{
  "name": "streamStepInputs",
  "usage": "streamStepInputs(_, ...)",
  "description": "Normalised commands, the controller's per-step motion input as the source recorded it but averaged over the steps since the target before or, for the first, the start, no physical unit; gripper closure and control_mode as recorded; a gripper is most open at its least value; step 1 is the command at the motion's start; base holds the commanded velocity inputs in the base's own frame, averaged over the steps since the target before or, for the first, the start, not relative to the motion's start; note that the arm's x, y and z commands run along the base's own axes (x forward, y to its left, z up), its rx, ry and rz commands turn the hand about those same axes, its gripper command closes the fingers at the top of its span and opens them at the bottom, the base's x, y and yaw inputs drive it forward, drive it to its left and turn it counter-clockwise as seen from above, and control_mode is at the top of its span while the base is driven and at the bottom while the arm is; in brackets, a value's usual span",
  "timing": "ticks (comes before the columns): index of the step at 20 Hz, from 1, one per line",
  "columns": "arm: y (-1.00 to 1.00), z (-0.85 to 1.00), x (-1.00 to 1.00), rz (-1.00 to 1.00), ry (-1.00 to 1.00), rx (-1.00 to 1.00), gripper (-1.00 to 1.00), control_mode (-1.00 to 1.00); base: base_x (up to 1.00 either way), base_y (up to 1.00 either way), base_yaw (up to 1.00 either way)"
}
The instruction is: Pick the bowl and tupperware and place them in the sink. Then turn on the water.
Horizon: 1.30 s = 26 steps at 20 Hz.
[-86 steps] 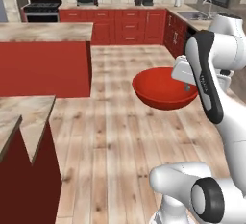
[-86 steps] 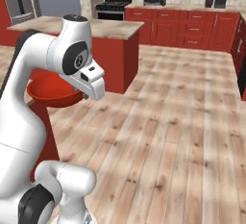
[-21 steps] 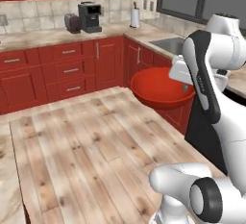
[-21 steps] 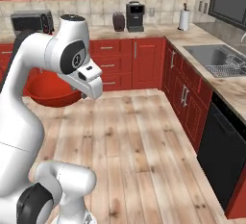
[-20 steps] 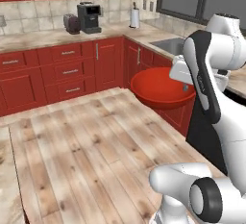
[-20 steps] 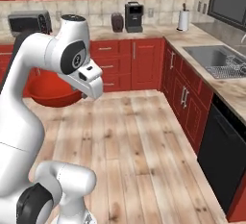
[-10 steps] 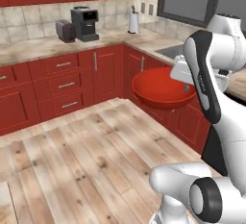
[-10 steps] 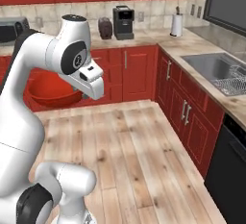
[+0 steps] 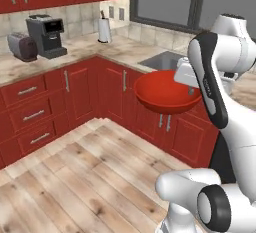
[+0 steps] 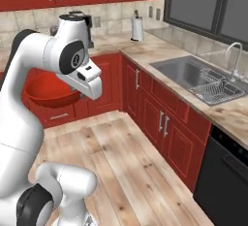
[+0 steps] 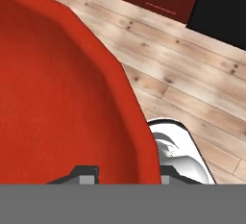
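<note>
My gripper (image 11: 126, 174) is shut on the rim of the glossy red bowl (image 9: 162, 94), which hangs level in the air above the wooden floor. In the hand view the bowl (image 11: 57, 98) covers the left side, its rim between the two dark fingertips (image 11: 85, 172). From the right base view the bowl (image 10: 46, 91) sits partly behind my white arm. The sink (image 10: 186, 72) is set in the counter at the right, with a wire rack (image 10: 215, 89) and a curved chrome faucet (image 10: 233, 55); no water falls from it. The sink (image 9: 165, 61) lies some way ahead and to the right of the bowl. The tupperware is out of view.
Red cabinets (image 10: 160, 118) run along both walls under a stone counter (image 9: 125, 49). A coffee machine (image 9: 47, 36), a toaster (image 9: 21, 47) and a paper towel roll (image 10: 137, 28) stand on it. A black dishwasher (image 10: 225, 176) is at the lower right. Wooden floor (image 9: 75, 182) lies ahead.
The whole picture has shifted as the base turned: the cabinets and coffee machine slid left and the sink corner came closer. The bowl stays held in the same pose.
</note>
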Motion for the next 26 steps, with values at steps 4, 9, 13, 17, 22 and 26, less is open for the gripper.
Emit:
streamStepInputs(4, 0.00, 0.00, 0.00, 0.00, 0.00, 0.00, 1.00, 1.00, 1.00, 0.13, -0.57)
streamStepInputs(9, 0.00, 0.00, 0.00, 0.00, 0.00, 0.00, 1.00, 1.00, 1.00, 0.20, -0.58)
streamStepInputs(13, 0.00, 0.00, 0.00, 0.00, 0.00, 0.00, 1.00, 1.00, 1.00, 0.48, -0.47)
streamStepInputs(17, 0.00, 0.00, 0.00, 0.00, 0.00, 0.00, 1.00, 1.00, 1.00, 0.67, -0.34)
streamStepInputs(22, 0.00, 0.00, 0.00, 0.00, 0.00, 0.00, 1.00, 1.00, 1.00, 0.79, -0.22)
streamStepInputs(26, 0.00, 0.00, 0.00, 0.00, 0.00, 0.00, 1.00, 1.00, 0.97, 0.55, -0.24)
